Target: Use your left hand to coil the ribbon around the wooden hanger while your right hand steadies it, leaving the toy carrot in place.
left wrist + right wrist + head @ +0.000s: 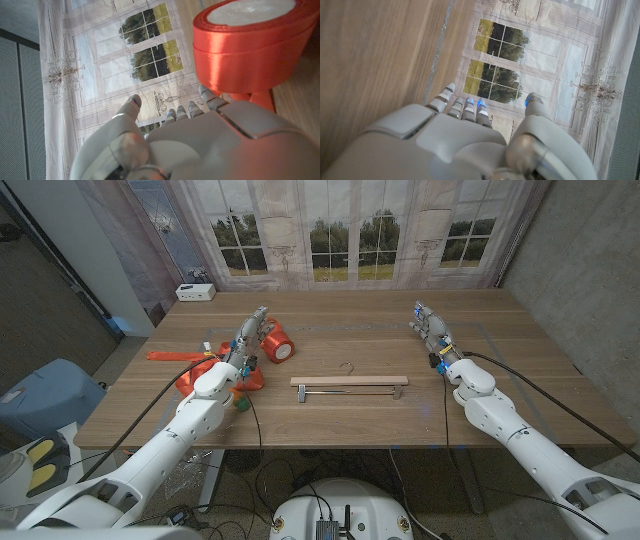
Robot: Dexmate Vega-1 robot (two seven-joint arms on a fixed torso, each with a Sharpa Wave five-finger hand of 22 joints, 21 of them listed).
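Nearby — white box (pixel 195 292) at table (pixel 350 415) corner

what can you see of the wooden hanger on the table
The pale wooden hanger lies flat near the middle of the wooden table, its straight bar running left to right. A thin metal hook curls from its far side, a thin metal rod with end clips runs along its near side. Neither hand touches it, no ribbon wraps it.

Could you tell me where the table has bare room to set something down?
A wide bare patch lies beyond the hanger, between the two hands, and the far side toward the curtain is bare too. It is crowded around the left hand, with the ribbon roll and loose ribbon nearby.
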